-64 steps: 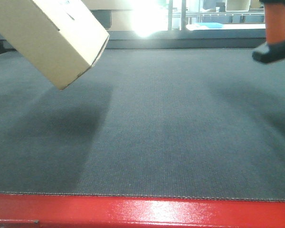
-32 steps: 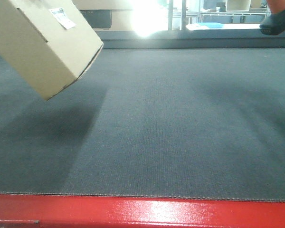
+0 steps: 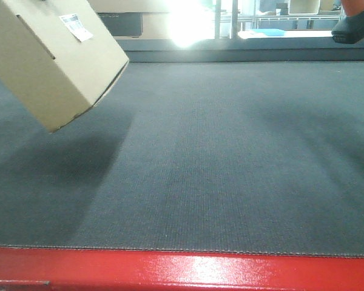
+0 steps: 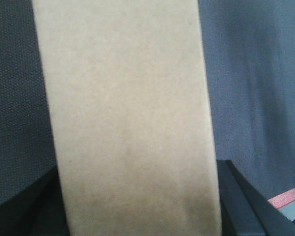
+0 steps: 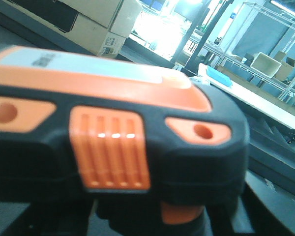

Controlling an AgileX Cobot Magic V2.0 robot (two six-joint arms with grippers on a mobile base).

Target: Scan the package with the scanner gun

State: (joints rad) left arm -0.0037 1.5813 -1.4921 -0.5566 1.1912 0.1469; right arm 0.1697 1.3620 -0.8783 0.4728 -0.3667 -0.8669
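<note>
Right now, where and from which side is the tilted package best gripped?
I would clamp the package across its two long sides at its raised end, coming along its length; those faces are parallel, and the barcode label is left uncovered.

The left gripper (image 4: 137, 196) is closed across the package (image 4: 128, 113). Its two dark fingers (image 4: 243, 201) press against the box's opposite sides and carry it tilted in the air. The right gripper carries the scanner gun (image 5: 113, 128) aloft just under its wrist camera, though its own fingers are hidden behind the scanner's body.
</note>
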